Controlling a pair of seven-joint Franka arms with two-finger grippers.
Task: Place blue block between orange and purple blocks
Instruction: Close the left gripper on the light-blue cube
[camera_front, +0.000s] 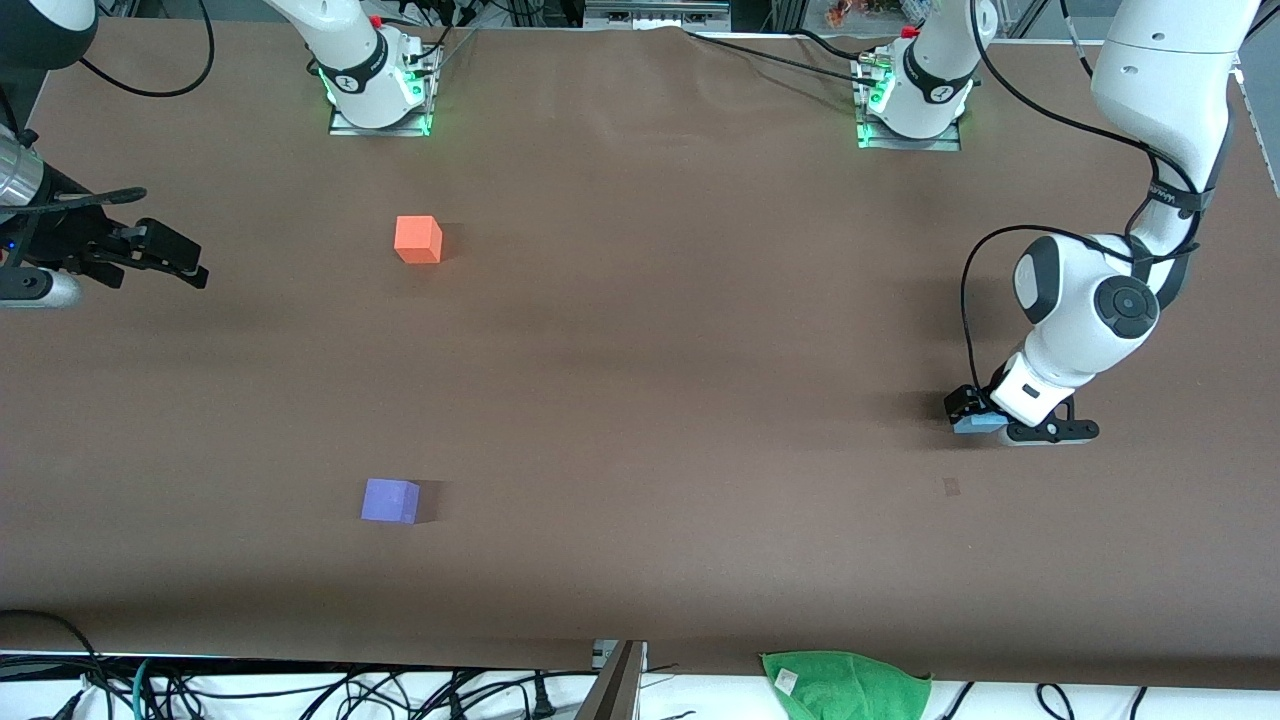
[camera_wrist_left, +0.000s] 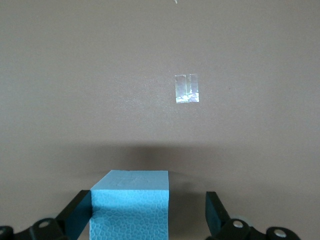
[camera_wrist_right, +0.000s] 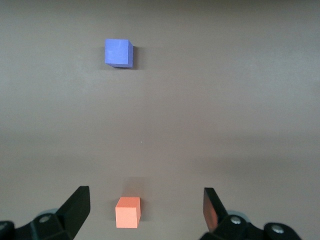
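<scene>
On the brown counter (camera_front: 640, 380), the blue block (camera_front: 978, 424) sits at about four o'clock in the front view, toward the left arm's end. The left gripper (camera_front: 985, 418) is still above the counter, its fingertips about level with the block's top. In the left wrist view the blue block (camera_wrist_left: 131, 205) stands between the two dark fingers (camera_wrist_left: 216, 214), pressed against one finger with a clear gap to the other, so the jaws are spread wider than the cube and not clamped on it. A small shiny tape patch (camera_wrist_left: 187, 88) lies on the counter a little nearer the front camera than the block.

The orange block (camera_front: 418, 240) rests at about ten o'clock, toward the right arm's end. The purple block (camera_front: 390, 500) rests at about seven o'clock, nearer the front camera than the orange one and well apart from it.

The right gripper (camera_front: 165, 255) waits in the air over the counter's edge at nine o'clock, jaws wide with nothing between them. Its wrist view shows the orange block (camera_wrist_right: 128, 212) and the purple block (camera_wrist_right: 118, 52) on bare counter.

A green cloth (camera_front: 845, 685) hangs at the counter's near edge, around five o'clock.
</scene>
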